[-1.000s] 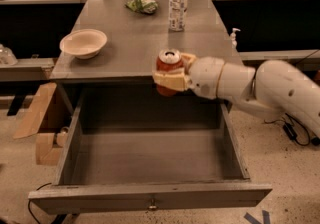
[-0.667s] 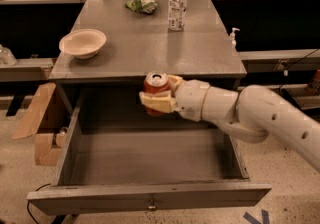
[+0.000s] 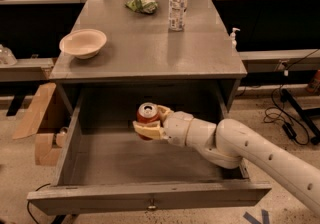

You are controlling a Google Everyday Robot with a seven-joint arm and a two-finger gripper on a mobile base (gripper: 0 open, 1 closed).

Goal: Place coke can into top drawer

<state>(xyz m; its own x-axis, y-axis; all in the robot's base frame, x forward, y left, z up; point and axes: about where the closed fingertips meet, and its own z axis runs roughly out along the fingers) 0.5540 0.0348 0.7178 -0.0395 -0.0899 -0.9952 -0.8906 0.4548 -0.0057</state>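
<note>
The red coke can (image 3: pixel 147 116) with its silver top is upright in my gripper (image 3: pixel 150 124), whose cream fingers are shut around it. I hold it inside the open top drawer (image 3: pixel 120 160), above the drawer floor near its back middle. The drawer is pulled far out of the grey cabinet; its front panel with a small metal knob (image 3: pixel 151 202) is at the bottom of the view. My white arm (image 3: pixel 240 150) reaches in from the right, over the drawer's right side.
On the cabinet top (image 3: pixel 145 48) stand a clear water bottle (image 3: pixel 177 0), a cream bowl (image 3: pixel 83 43) and a crumpled green bag (image 3: pixel 142 3). A cardboard box (image 3: pixel 37 123) lies on the floor to the left. Cables lie on the floor to the right.
My gripper has carried the can from the cabinet top's front edge leftward and down into the open drawer.
</note>
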